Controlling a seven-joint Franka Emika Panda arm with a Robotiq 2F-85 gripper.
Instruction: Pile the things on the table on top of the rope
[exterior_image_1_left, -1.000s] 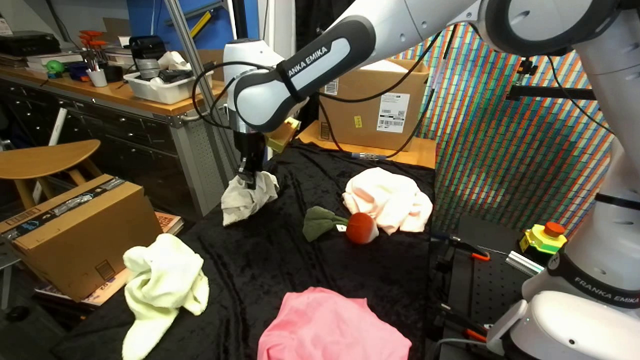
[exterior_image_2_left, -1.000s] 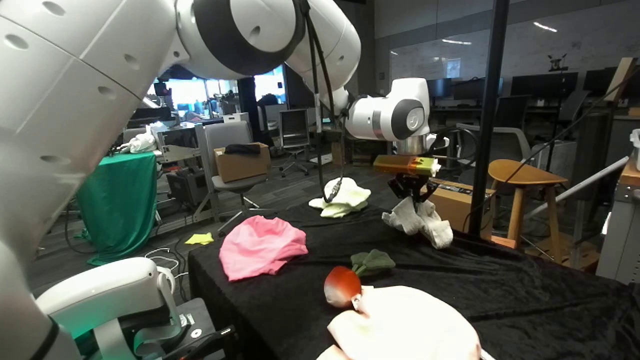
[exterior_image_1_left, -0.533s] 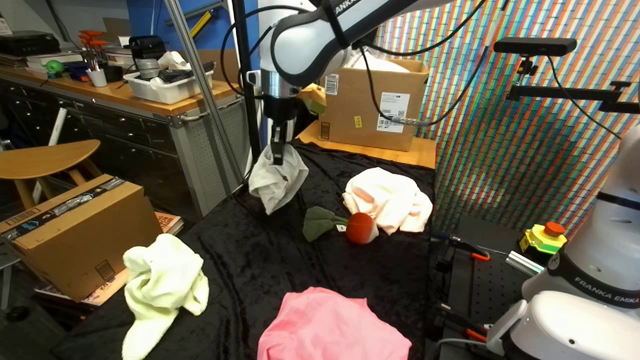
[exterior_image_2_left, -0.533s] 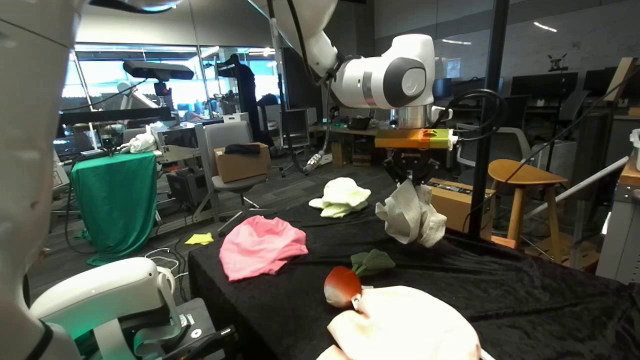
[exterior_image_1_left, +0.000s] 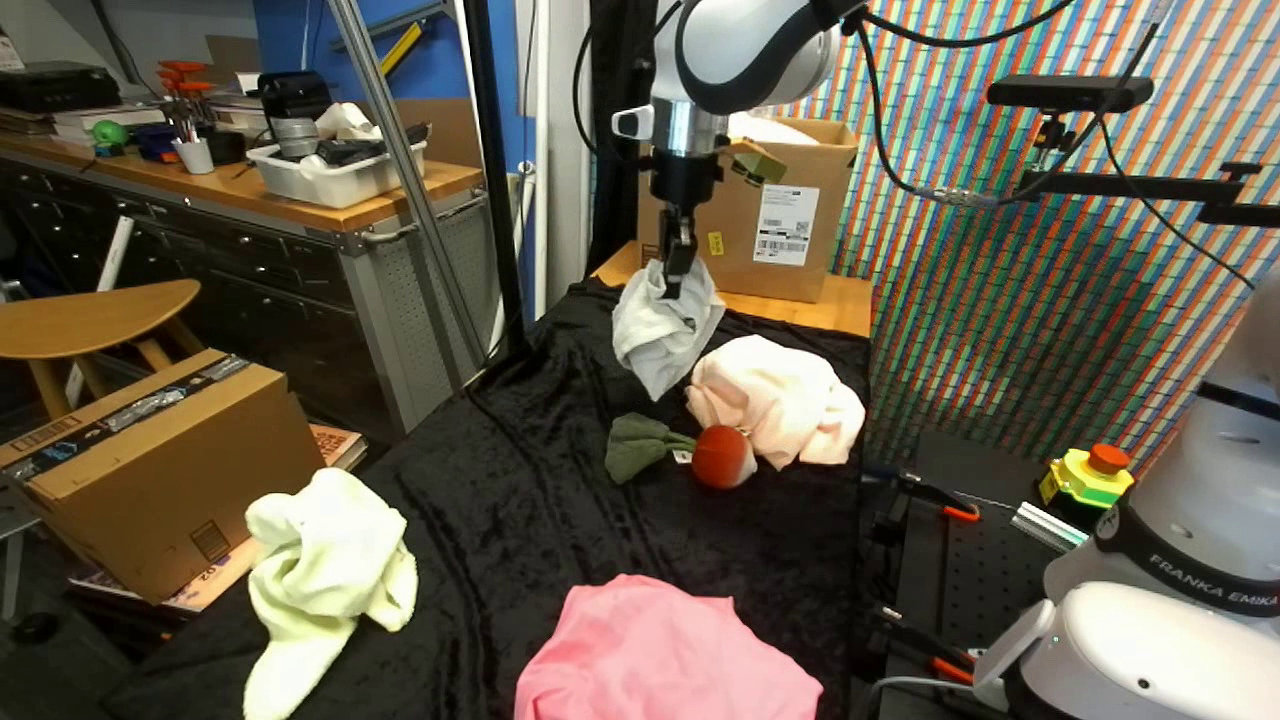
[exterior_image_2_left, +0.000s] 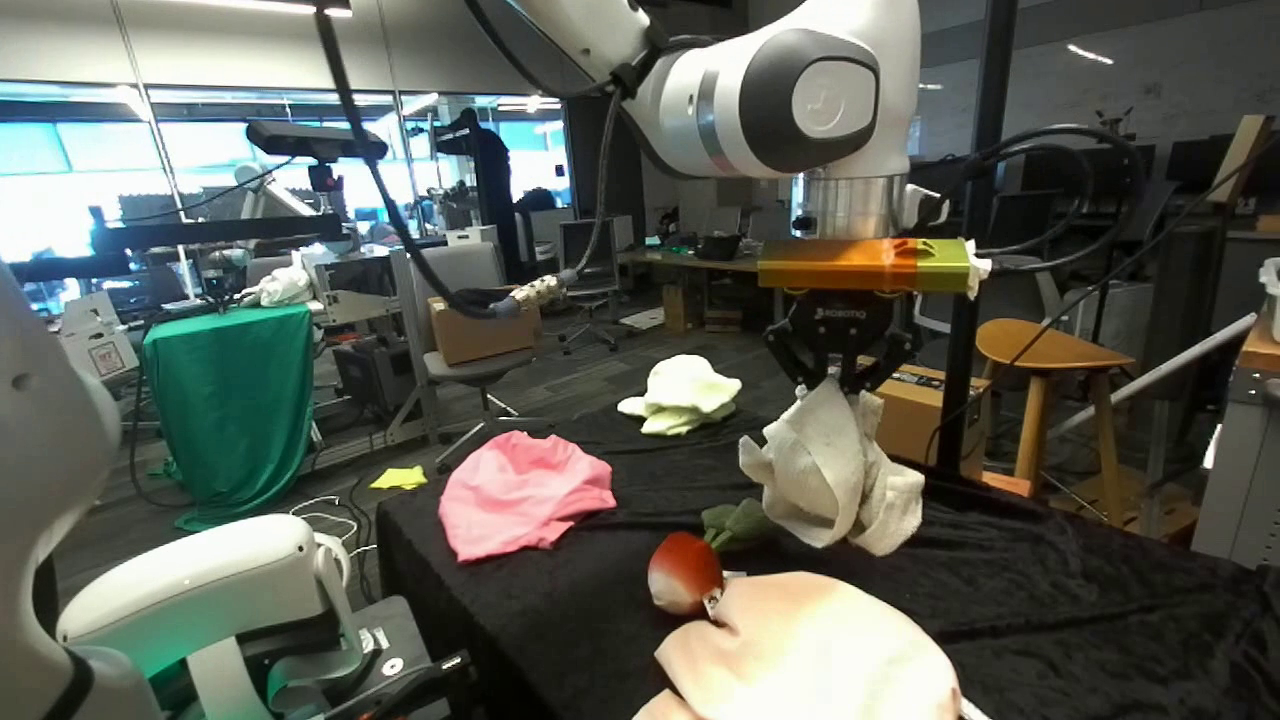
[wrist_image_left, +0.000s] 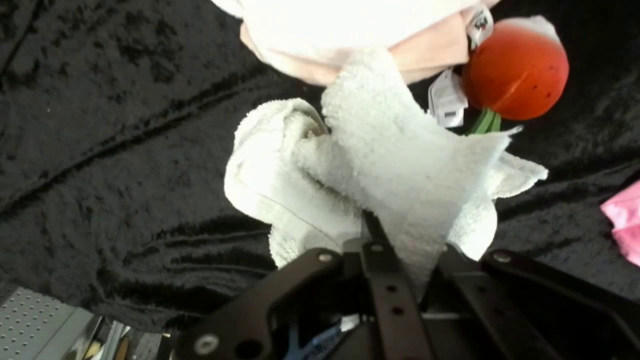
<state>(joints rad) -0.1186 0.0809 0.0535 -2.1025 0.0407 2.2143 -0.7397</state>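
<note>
My gripper (exterior_image_1_left: 674, 284) is shut on a grey-white cloth (exterior_image_1_left: 655, 335). The cloth hangs crumpled above the black-covered table; in the wrist view the grey-white cloth (wrist_image_left: 395, 145) fills the space around the fingertips. A pale pink cloth (exterior_image_1_left: 790, 400) lies bunched just beyond it. A red plush vegetable with green leaves (exterior_image_1_left: 722, 457) lies against the pale pink cloth; it also shows in the wrist view (wrist_image_left: 517, 70). A bright pink cloth (exterior_image_2_left: 525, 495) and a pale yellow-green cloth (exterior_image_2_left: 685, 392) lie on the table. No rope shows in these views.
The black velvet cover (exterior_image_1_left: 520, 520) is wrinkled over the table. A cardboard box (exterior_image_1_left: 750, 220) stands behind the far end. A dark upright post (exterior_image_2_left: 975, 250) stands beside the table edge. Another cardboard box (exterior_image_1_left: 160, 470) stands beside the table.
My gripper has lifted the grey-white cloth off the table and carried it from the table's edge toward the pale pink cloth. The other cloths and the plush have not moved.
</note>
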